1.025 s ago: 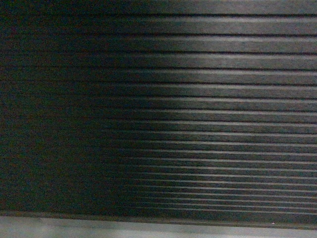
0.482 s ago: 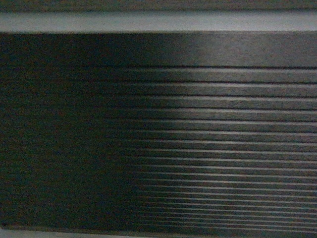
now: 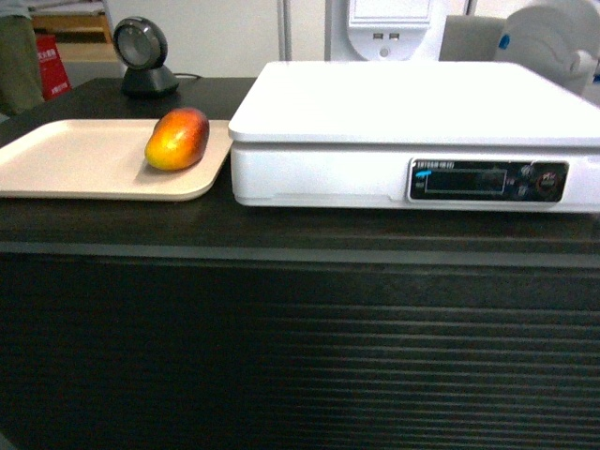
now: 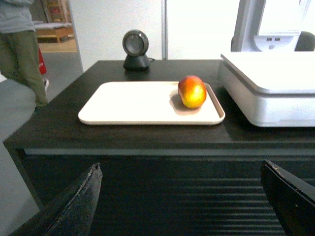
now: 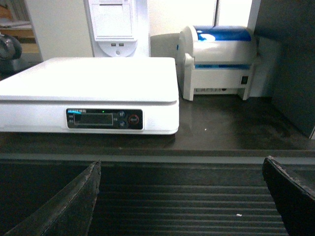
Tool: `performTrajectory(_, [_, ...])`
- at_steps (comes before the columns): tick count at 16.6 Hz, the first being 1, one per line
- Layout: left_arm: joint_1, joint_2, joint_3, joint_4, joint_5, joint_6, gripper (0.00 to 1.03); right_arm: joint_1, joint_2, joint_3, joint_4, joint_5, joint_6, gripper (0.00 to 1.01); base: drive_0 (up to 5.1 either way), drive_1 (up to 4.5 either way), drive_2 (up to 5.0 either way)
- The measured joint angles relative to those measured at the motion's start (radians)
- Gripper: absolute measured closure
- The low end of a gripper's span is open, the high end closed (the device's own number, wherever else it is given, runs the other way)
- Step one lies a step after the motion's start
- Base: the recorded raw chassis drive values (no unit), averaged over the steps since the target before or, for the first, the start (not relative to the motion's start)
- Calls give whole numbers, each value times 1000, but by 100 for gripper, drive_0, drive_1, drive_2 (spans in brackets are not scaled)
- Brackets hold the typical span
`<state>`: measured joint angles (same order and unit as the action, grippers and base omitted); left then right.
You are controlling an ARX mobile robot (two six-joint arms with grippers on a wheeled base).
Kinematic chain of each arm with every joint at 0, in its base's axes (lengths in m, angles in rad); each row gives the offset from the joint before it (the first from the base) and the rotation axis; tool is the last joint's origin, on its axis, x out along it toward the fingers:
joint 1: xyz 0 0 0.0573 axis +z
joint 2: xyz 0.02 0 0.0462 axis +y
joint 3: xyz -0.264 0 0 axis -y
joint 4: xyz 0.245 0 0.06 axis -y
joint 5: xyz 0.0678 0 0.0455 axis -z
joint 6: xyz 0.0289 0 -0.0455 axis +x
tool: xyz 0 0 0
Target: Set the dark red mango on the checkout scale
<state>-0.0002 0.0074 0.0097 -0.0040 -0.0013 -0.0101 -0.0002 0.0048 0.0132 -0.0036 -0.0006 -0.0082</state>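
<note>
The red and yellow mango lies on its side at the right end of a beige tray on the checkout. Right of the tray stands the white scale with nothing on its top. Neither gripper shows in the head view. In the left wrist view the mango sits on the tray, with the scale to its right. My left gripper is open and empty, below the counter edge before the ribbed front. My right gripper is likewise open and empty in front of the scale.
A round black barcode scanner stands behind the tray. A white and blue label printer sits right of the scale, with a dark wall panel beyond it. A person stands at the counter's far left.
The head view has risen from the ribbed front panel up past the counter edge. The counter top, with tray, mango and scale, now shows.
</note>
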Motion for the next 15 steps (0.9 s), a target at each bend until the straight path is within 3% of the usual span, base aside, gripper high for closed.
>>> performTrajectory(15, [0, 0, 0, 1, 1, 7, 5, 0, 0, 0, 0, 0, 0, 3, 0, 0, 0])
